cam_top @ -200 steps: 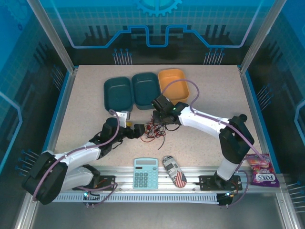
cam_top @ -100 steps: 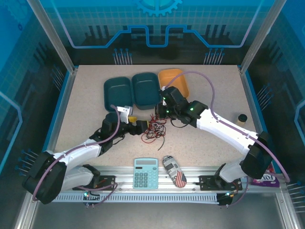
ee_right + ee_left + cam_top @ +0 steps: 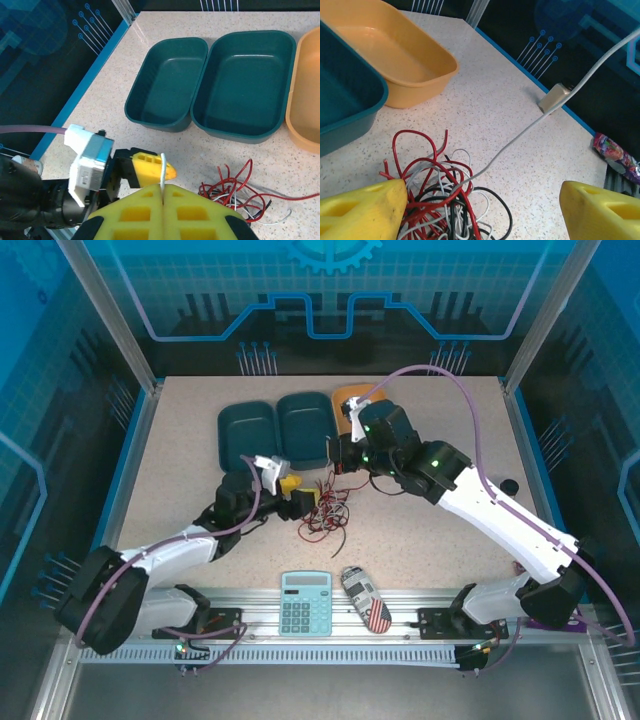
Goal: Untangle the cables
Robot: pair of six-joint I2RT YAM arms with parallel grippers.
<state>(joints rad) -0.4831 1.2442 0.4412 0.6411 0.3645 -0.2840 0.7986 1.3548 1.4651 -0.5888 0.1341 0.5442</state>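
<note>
Jaws first: the right gripper (image 3: 163,189) is clamped tight on one white cable (image 3: 520,137), with the strand pinched right between its yellow fingers (image 3: 135,212). The left gripper (image 3: 480,215) is spread wide with nothing in it, its yellow fingers up above the pile.

Pose-wise, the right arm is stretched out long and diagonal. Its wrist is held up over the near right corner of the middle teal tray (image 3: 305,428), with the fingers angled down. The left arm is raised over the table, its forearm reaching toward the near side of that same tray and the gripper hovering above the heap.

The cables (image 3: 325,512) sit on the table just in front of the teal tray, off its near right corner. They're a messy knot of thin red, black and white wires, with red loops sticking out of the top. The white one comes out of the heap pulled straight and rises away from the table.
</note>
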